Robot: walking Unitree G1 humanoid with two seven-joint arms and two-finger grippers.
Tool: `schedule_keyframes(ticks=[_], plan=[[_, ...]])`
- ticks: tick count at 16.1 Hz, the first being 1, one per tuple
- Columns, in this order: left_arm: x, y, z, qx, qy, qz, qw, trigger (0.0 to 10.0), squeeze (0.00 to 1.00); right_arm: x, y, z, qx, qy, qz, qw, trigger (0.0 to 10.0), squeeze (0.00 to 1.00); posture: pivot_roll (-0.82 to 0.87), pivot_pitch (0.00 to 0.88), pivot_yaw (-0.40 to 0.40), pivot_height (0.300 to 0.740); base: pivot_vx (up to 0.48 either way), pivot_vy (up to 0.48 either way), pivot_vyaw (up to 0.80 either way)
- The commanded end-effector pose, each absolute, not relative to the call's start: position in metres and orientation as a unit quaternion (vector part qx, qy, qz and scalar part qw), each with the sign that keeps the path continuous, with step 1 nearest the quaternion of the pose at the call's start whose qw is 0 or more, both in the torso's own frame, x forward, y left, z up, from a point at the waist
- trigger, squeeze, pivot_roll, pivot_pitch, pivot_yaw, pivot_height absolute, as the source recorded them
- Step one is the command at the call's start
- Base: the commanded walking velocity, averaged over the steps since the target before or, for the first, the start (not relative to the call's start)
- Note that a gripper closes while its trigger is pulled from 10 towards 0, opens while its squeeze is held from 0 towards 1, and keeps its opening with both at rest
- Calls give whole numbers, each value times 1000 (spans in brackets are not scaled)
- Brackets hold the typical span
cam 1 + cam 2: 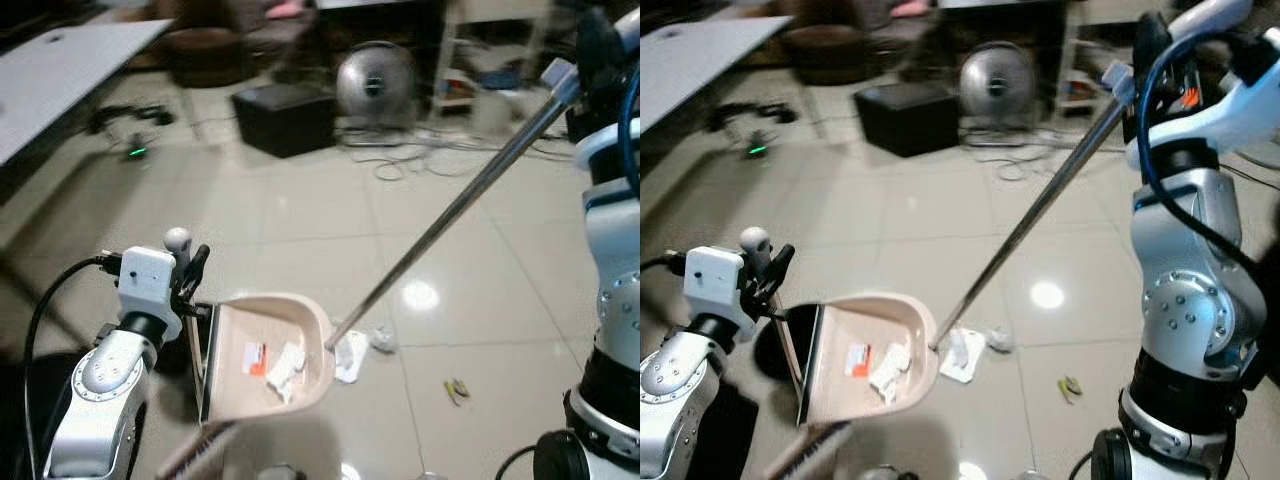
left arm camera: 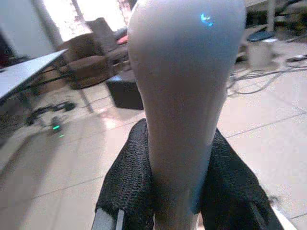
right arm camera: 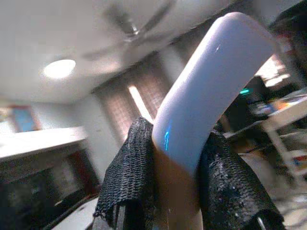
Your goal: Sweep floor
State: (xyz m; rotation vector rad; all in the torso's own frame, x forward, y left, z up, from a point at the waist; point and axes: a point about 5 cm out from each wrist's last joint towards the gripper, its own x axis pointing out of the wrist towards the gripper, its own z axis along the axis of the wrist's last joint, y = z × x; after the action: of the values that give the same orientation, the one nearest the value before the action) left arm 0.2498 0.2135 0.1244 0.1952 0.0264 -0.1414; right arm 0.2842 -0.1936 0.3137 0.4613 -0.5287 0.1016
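A beige dustpan (image 1: pixel 312 322) is held above the tiled floor before me, with a few paper scraps (image 1: pixel 285 368) inside. My left gripper (image 1: pixel 190 272) is shut on the broom's grey handle (image 2: pixel 184 96), its black fingers (image 2: pixel 129 187) pressing both sides. A long silver dustpan handle (image 1: pixel 450 215) slants from the upper right down to the pan's lip. My right gripper (image 1: pixel 1148 52) is shut on that handle's pale top end (image 3: pixel 211 91). White paper (image 1: pixel 350 356), a crumpled scrap (image 1: pixel 383 340) and a yellow-green wrapper (image 1: pixel 457 390) lie on the floor beside the pan.
A black box (image 1: pixel 285 118), a round fan (image 1: pixel 375 85) and loose cables (image 1: pixel 420 150) stand at the back. A grey table (image 1: pixel 60 70) runs along the left, with a green-lit device (image 1: pixel 135 152) under it. A brown striped object (image 1: pixel 195 455) lies near my feet.
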Motion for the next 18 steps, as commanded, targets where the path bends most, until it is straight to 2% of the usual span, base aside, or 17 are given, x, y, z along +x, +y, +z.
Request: schedule_keyframes(ticks=[1,5,9,18], plan=[[249,216,135,115,-8,-59,992,10000,0,285,-190,321,233,-266,66,933,10000,0,-37,0,114,740,0,0,788],[248,216,134,114,-8,-48,992,10000,0,289,-189,321,208,-259,65,941,10000,0,-40,0,95,740,0,0,778],[252,215,124,116,-1,-34,993,10000,0,296,-195,322,129,-265,44,955,10000,0,-43,0,53,740,256,0,0],[269,207,121,98,-12,-32,995,10000,0,296,-198,312,113,-292,29,949,10000,0,-43,0,51,740,362,0,0]])
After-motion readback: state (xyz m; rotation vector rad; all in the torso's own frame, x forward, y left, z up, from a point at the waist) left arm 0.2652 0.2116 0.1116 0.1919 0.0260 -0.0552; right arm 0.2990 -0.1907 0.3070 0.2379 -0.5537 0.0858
